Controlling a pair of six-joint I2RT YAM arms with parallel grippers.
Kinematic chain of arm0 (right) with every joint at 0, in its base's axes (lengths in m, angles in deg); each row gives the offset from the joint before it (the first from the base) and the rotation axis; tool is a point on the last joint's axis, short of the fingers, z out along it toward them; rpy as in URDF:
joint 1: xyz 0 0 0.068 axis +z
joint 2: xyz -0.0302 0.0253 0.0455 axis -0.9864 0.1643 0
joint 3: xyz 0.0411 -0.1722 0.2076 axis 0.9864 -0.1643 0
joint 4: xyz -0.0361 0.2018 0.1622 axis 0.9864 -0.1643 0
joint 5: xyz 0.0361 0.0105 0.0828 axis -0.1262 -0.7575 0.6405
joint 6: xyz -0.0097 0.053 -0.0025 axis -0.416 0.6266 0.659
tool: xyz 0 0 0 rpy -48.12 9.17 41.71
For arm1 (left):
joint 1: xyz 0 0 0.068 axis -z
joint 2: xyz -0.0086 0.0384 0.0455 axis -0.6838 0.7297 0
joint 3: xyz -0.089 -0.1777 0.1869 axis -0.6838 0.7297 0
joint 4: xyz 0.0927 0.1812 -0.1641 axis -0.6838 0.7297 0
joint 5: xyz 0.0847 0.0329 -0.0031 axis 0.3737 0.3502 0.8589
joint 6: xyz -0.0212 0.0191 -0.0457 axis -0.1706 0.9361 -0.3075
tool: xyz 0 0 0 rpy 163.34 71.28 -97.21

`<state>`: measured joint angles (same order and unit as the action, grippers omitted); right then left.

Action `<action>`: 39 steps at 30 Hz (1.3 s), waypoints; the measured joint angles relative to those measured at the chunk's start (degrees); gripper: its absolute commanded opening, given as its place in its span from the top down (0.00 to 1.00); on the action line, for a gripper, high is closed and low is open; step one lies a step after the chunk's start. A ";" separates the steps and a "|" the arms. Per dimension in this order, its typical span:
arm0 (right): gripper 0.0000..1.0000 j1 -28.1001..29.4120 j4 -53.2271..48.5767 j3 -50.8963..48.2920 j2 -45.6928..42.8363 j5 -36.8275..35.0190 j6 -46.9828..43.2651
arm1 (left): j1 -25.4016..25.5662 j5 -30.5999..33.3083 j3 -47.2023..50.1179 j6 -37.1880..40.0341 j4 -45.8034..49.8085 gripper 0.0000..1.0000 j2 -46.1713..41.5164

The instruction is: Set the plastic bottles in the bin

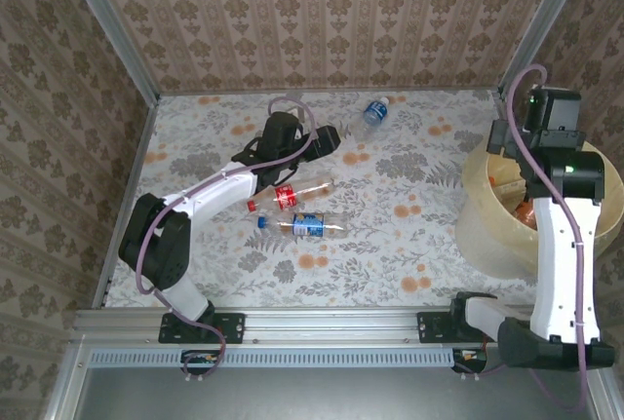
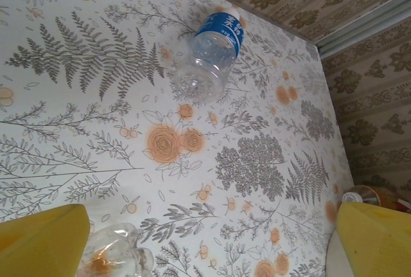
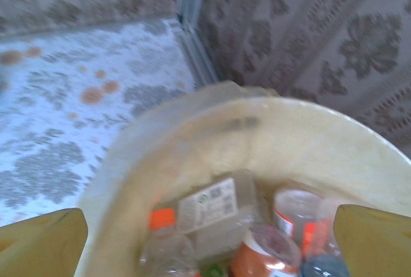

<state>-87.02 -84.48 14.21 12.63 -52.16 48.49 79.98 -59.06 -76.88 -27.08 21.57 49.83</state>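
My left gripper (image 2: 212,241) stands open above the table with nothing between its yellow fingers (image 2: 40,241). In the top view it (image 1: 327,137) hangs over the far middle of the table. A clear bottle with a blue label (image 2: 215,51) lies ahead of it, near the back wall (image 1: 373,113). Behind it lie a red-labelled bottle (image 1: 292,193) and another blue-labelled bottle (image 1: 310,226). The base of a clear bottle (image 2: 114,254) shows by the left finger. My right gripper (image 3: 209,241) is open over the pale-yellow bin (image 3: 276,129), which holds several bottles (image 3: 221,209).
The bin (image 1: 492,210) stands at the table's right edge, under the right arm (image 1: 561,215). A red cap (image 1: 251,206) and a blue cap (image 1: 261,221) sit on the two near bottles. Patterned walls close in the table on three sides.
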 measured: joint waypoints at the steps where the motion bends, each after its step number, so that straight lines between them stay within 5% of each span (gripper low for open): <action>1: 0.00 1.75 0.63 0.37 -0.24 0.44 0.44 | -0.17 0.04 0.42 -0.02 -0.04 0.00 0.00; 11: 0.00 17.09 8.46 2.47 3.39 5.75 2.43 | -1.18 1.53 5.25 -1.03 -0.02 0.00 -2.10; 23: 0.00 28.35 16.50 5.22 15.69 7.72 2.40 | -2.82 4.85 9.40 -1.46 0.00 0.00 -7.93; 39: 0.00 30.32 33.77 4.44 37.35 9.09 8.94 | -3.26 10.71 17.38 -3.43 1.22 0.00 -16.74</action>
<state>-56.71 -50.71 18.64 49.98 -43.07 57.43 76.73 -48.35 -59.51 -30.51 22.79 33.08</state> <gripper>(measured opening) 0.999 0.999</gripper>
